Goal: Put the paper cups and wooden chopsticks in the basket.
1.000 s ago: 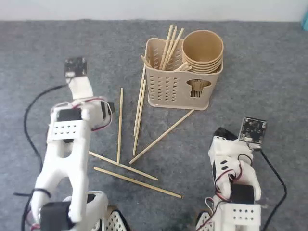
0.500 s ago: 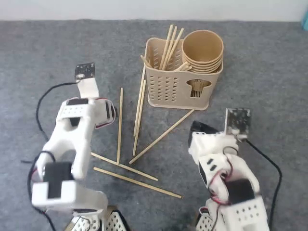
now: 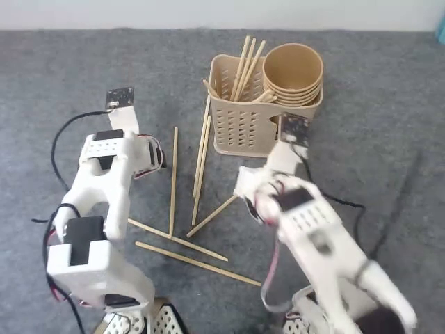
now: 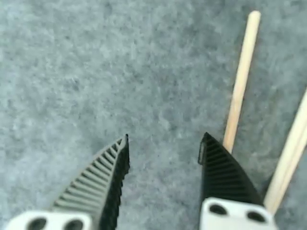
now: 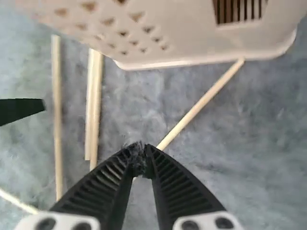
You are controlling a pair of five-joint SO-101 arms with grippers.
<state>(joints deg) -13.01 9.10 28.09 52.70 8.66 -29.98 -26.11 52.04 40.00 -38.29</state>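
The job looks well along but not finished. The paper cups (image 3: 293,73) are all stacked in one side of the basket (image 3: 245,125), and a bundle of chopsticks (image 3: 245,59) stands upright in the compartment next to them. I see no cup left out on the grey carpet (image 3: 389,139).

What remains, by my count, is six loose chopsticks on the carpet:
- A pair (image 3: 202,160) lies side by side with its far ends up against the basket's corner.
- A single stick (image 3: 173,177) lies just beside them.
- A slanting stick (image 3: 212,217) runs out from the basket's foot.
- Two roughly parallel sticks (image 3: 182,250) lie nearer the arms' bases.

The right gripper (image 5: 142,154) hangs low over the slanting stick, close to the basket. Its jaws are pressed together tip to tip, and I can see nothing between them. The left gripper (image 4: 164,143) sits just above the carpet with its jaws spread wide and empty. One tip is right next to the single stick, so a pick-up there seems the likely next step.
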